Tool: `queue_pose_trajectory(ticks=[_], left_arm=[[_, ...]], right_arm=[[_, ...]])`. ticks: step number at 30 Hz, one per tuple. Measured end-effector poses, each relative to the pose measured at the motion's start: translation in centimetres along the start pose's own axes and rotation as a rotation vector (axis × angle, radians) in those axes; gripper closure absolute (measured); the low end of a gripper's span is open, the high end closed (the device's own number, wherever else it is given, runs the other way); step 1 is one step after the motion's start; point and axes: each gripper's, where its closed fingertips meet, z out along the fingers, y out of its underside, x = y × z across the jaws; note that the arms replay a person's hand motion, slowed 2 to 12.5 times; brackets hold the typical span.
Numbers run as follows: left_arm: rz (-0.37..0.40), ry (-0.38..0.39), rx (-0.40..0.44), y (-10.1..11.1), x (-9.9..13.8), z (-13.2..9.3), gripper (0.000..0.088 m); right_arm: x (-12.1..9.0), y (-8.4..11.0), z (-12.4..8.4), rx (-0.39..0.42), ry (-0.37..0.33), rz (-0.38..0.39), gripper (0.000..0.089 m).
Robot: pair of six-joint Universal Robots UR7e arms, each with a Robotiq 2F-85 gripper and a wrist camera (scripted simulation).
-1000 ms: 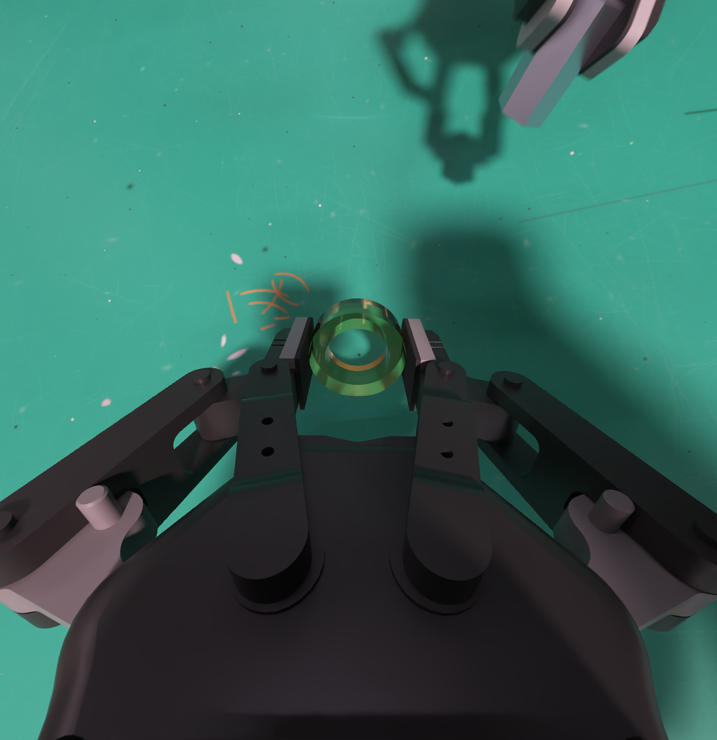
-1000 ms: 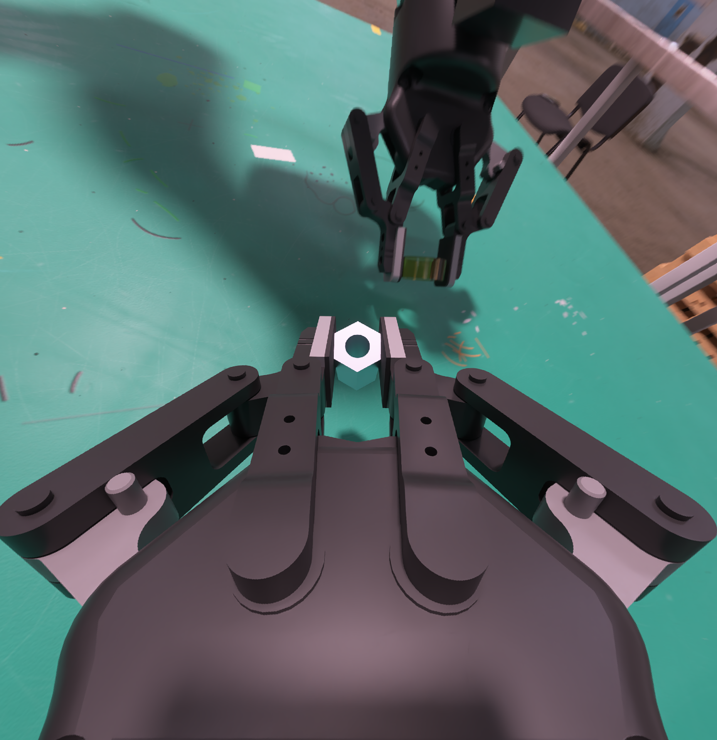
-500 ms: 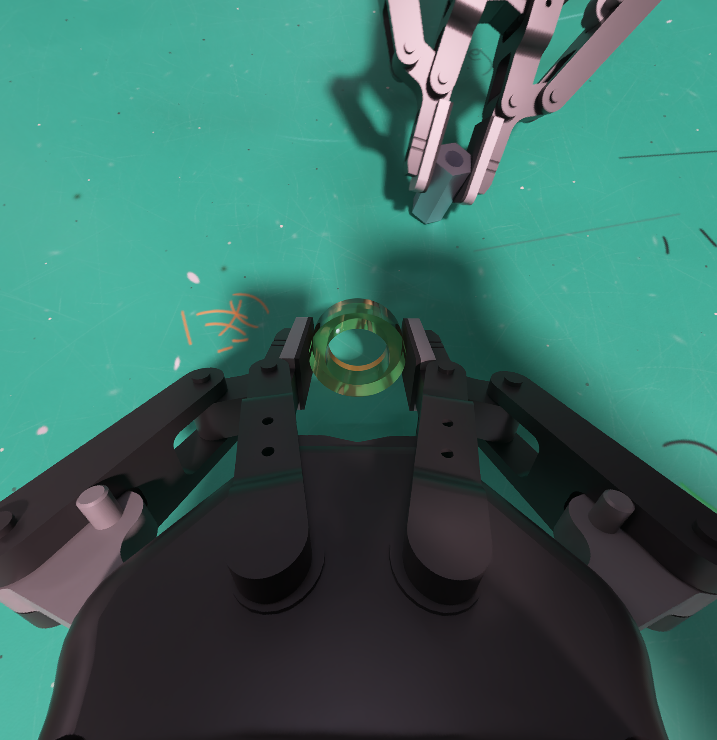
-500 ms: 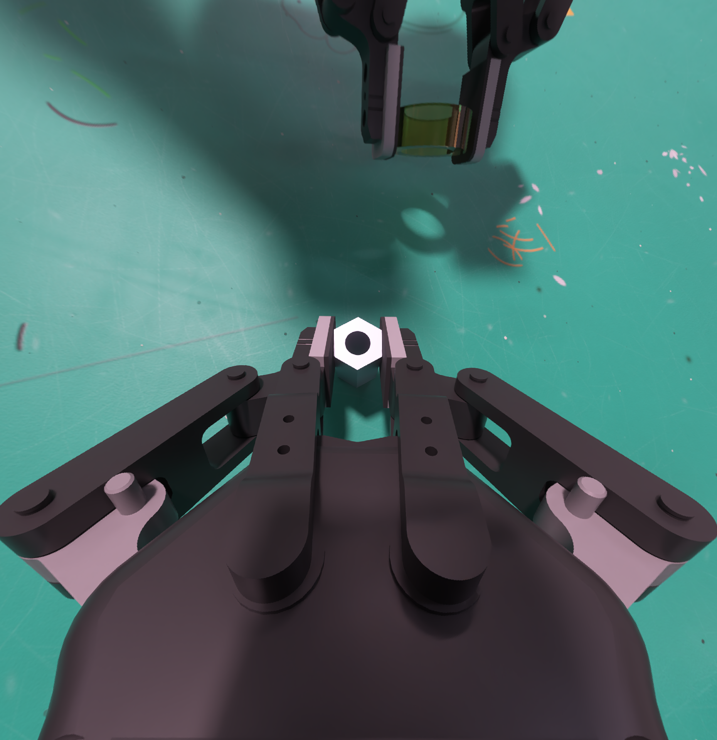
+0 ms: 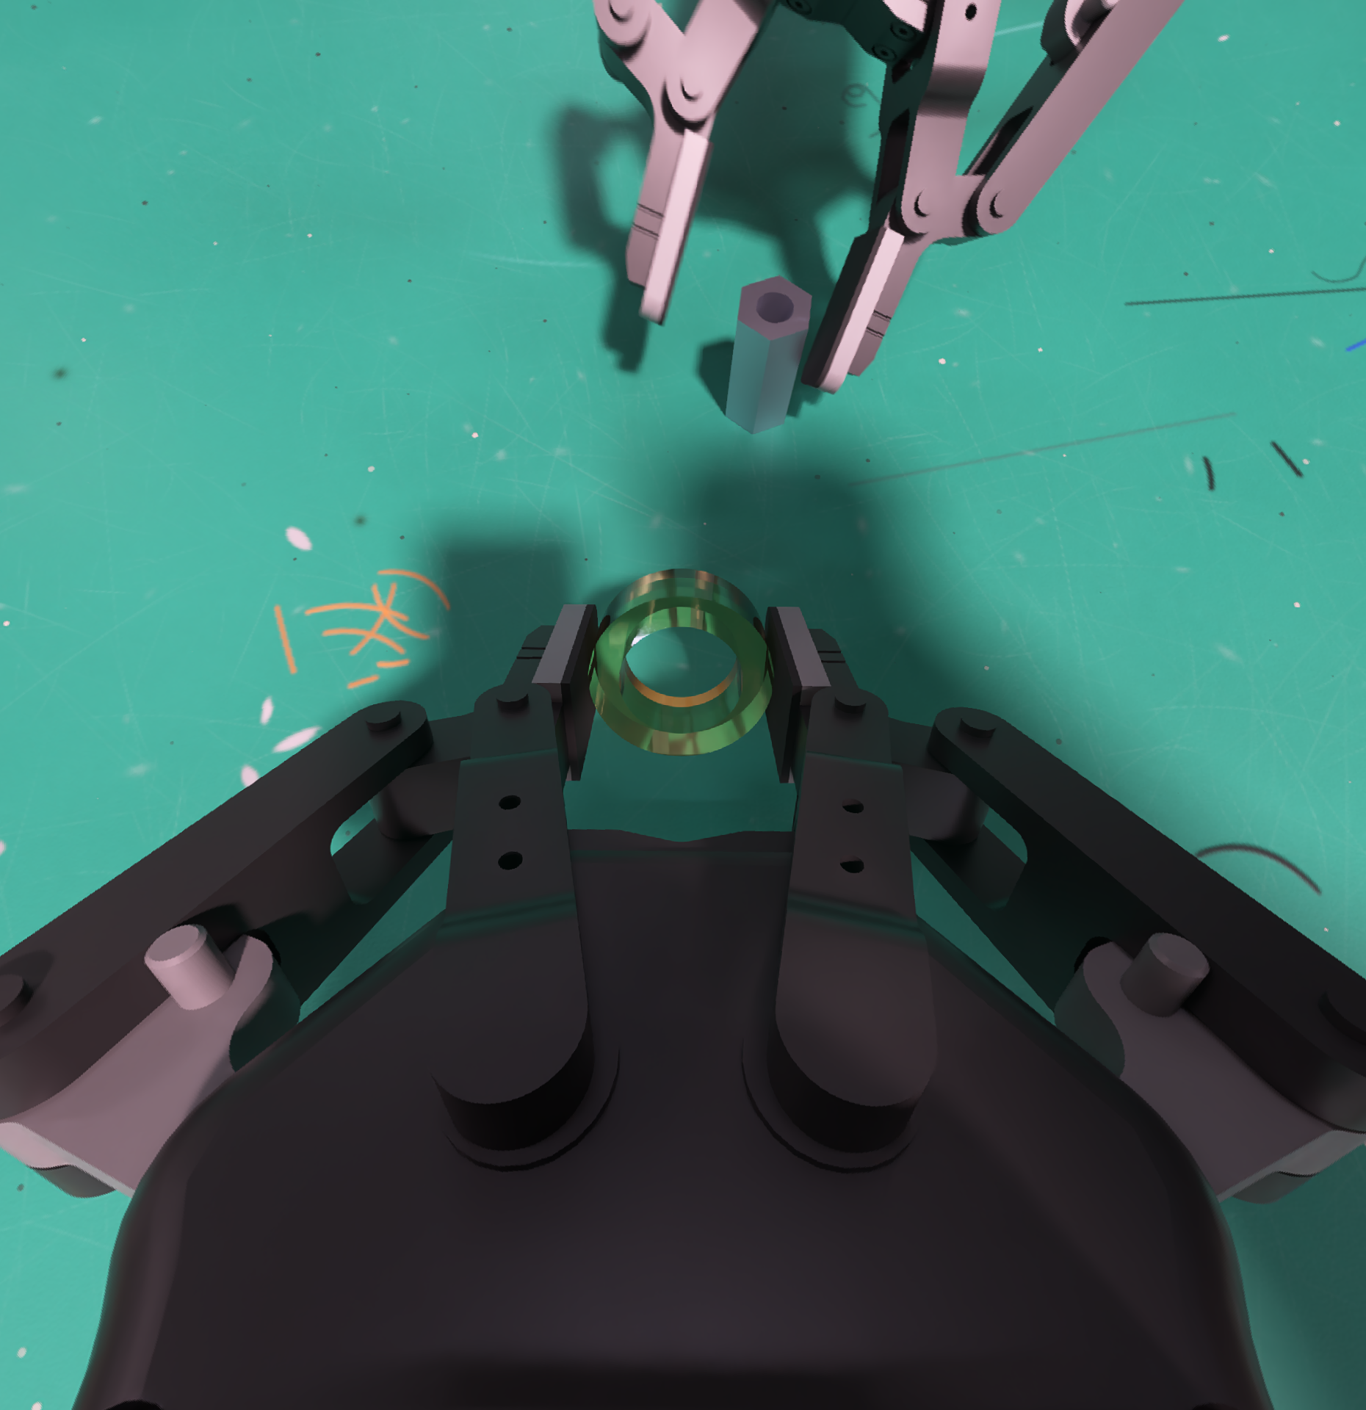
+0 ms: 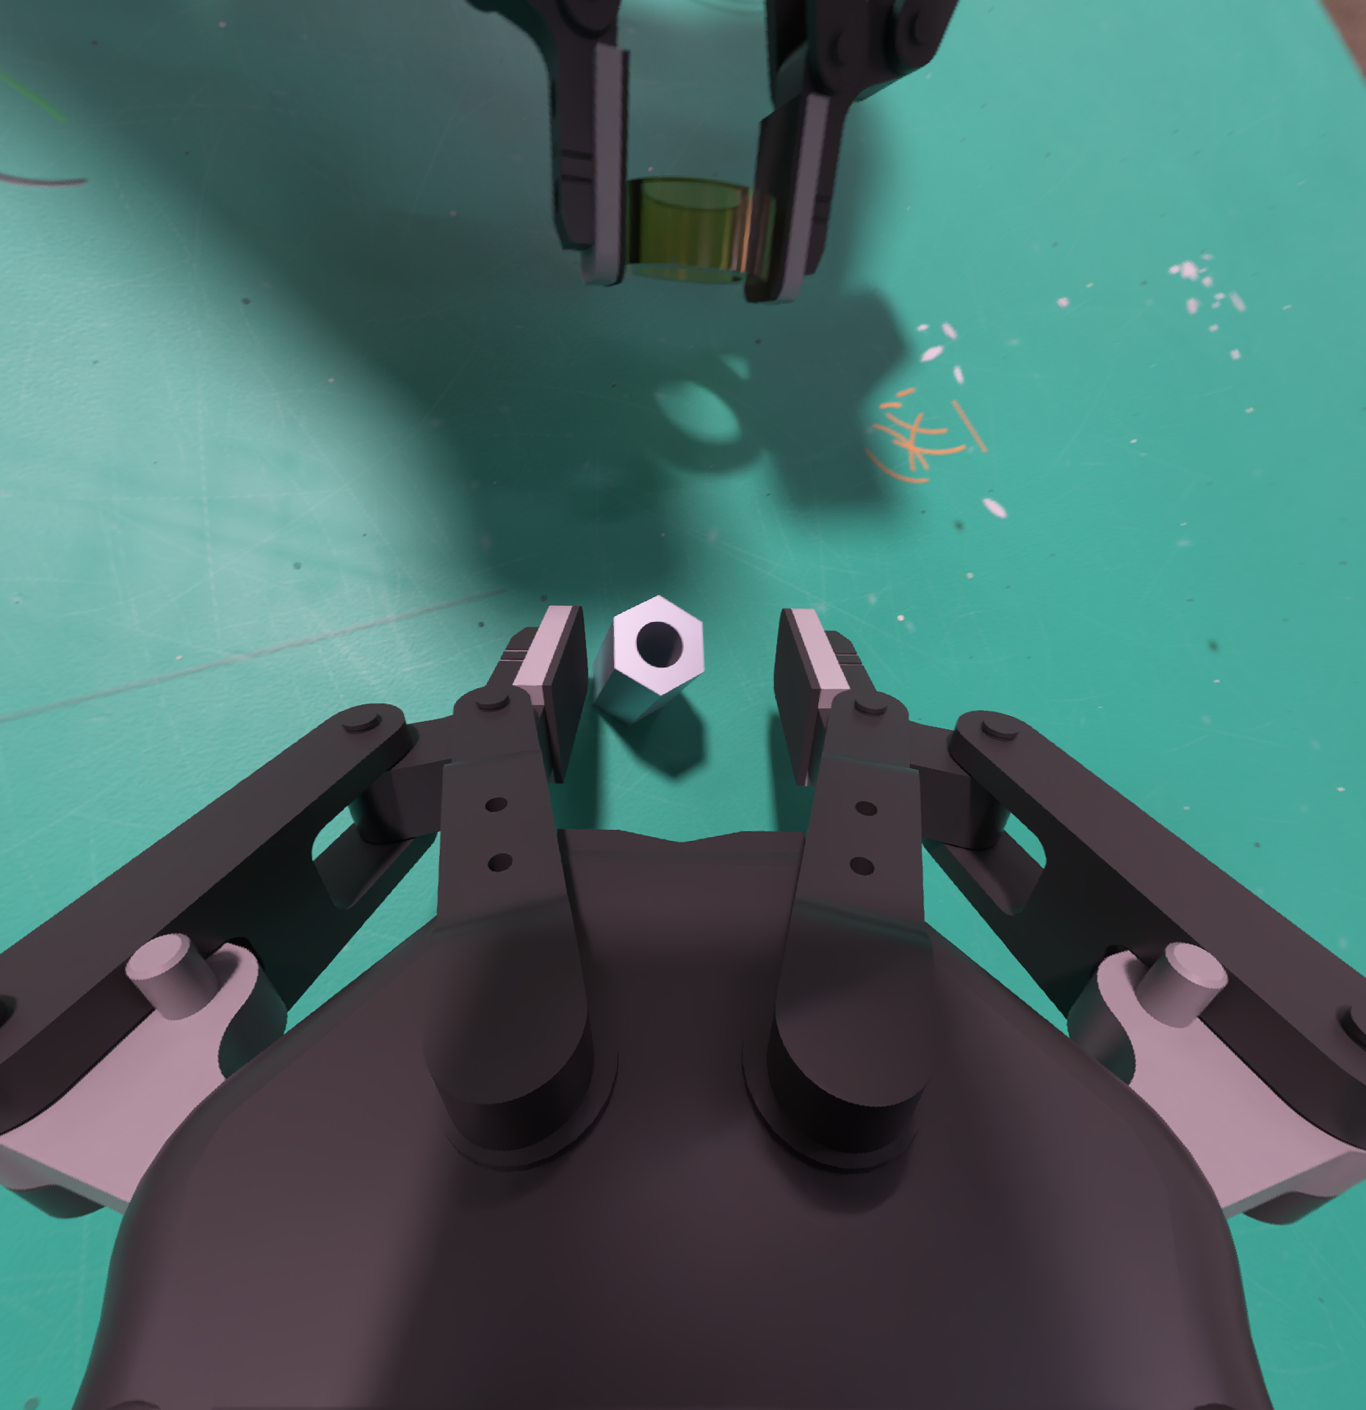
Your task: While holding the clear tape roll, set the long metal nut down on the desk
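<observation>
Metal nut down on the green desk (image 6: 283,458), tape roll held aloft.

My right pincer (image 6: 680,664) gapes around the long metal nut (image 6: 653,660), which stands upright, just beside one finger. My left pincer (image 5: 680,671) clamps the clear tape roll (image 5: 678,662) above the desk. Orange scribbles (image 5: 367,629) and white flecks (image 6: 1206,297) lie nearby, blocking nothing.

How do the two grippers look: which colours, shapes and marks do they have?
Both the left gripper and the right gripper have a dark rounded body, two dark linkage bars per side, pale grey pins and flat rectangular fingertips. Each finger has two small holes. No cables show.
</observation>
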Motion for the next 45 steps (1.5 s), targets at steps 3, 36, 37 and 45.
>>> queue_pose_trajectory(ticks=[3,36,37,45], left_arm=[[0.008,0.001,-0.011,0.1,0.3,0.0,0.0495],[0.012,0.154,-0.046,-0.4,4.6,0.5,0.0495],[0.003,0.163,-0.038,-0.5,4.7,0.4,0.0495],[-0.086,0.238,0.042,-1.5,5.1,0.0,0.0495]], right_arm=[[0.7,-0.6,-0.2,0.030,0.050,-0.014,0.0397],[-0.7,-7.0,-0.8,0.280,0.139,-0.102,0.0517],[-0.6,-7.1,-0.7,0.281,0.151,-0.100,0.0536],[0.1,-7.8,-1.1,0.330,0.181,-0.025,0.0525]])
